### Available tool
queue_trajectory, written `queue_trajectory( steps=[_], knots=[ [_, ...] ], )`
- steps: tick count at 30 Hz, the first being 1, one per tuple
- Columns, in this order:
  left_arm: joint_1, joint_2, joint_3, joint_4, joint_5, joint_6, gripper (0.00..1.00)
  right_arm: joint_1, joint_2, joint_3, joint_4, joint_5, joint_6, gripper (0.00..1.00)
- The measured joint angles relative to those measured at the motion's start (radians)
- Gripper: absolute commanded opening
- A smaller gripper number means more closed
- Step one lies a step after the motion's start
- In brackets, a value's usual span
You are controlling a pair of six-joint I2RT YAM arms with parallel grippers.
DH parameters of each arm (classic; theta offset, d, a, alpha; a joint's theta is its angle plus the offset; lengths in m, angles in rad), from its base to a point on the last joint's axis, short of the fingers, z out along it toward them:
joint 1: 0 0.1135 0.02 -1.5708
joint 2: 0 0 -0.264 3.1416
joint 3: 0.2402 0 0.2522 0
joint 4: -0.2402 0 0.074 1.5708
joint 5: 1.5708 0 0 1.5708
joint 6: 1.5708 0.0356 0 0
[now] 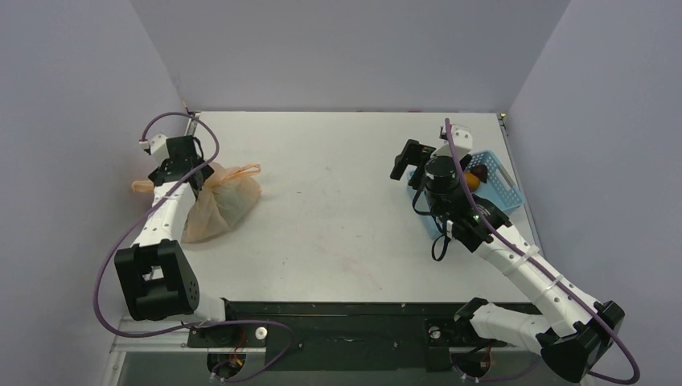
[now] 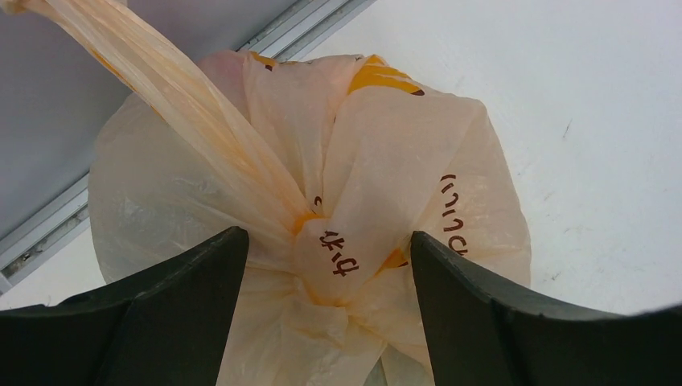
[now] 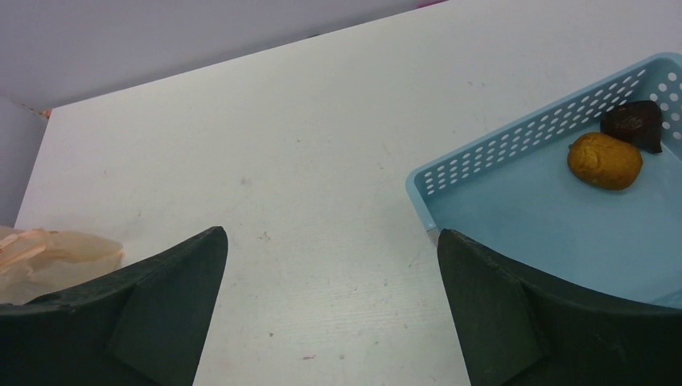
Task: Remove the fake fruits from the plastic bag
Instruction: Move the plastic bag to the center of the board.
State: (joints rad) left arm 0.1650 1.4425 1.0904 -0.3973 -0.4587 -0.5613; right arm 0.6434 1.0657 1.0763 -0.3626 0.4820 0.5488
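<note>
The plastic bag (image 1: 229, 199) lies at the table's left side, peach-orange and tied shut in a knot (image 2: 330, 257). One stretched handle (image 2: 161, 88) runs up and away from it. My left gripper (image 2: 328, 237) points down over the bag, open, with one finger on each side of the knot. Whatever is inside the bag is hidden. My right gripper (image 3: 332, 233) is open and empty above bare table beside the blue basket (image 3: 490, 149). Two fake fruits lie in the basket: an orange one (image 3: 605, 160) and a dark maroon one (image 3: 633, 125).
The light blue perforated basket (image 1: 505, 193) stands at the right, partly under the right arm. A metal rail (image 2: 48, 233) and the side wall run close to the left of the bag. In the right wrist view the bag's edge (image 3: 56, 253) shows at far left.
</note>
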Motion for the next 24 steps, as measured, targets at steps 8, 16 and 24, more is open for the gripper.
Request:
queue_trajectory(
  steps=[8, 16, 24],
  knots=[
    [0.005, 0.074, 0.034, -0.031, 0.114, -0.059, 0.44, 0.0, 0.0, 0.0, 0.003, -0.032, 0.013, 1.0],
    [-0.025, 0.253, 0.107, -0.002, 0.536, -0.033, 0.18, 0.0, 0.022, 0.0, 0.012, -0.066, 0.02, 0.99],
    [-0.364, 0.307, 0.178, 0.001, 0.787, 0.109, 0.19, 0.0, 0.059, 0.0, 0.02, -0.111, 0.037, 0.99]
  ],
)
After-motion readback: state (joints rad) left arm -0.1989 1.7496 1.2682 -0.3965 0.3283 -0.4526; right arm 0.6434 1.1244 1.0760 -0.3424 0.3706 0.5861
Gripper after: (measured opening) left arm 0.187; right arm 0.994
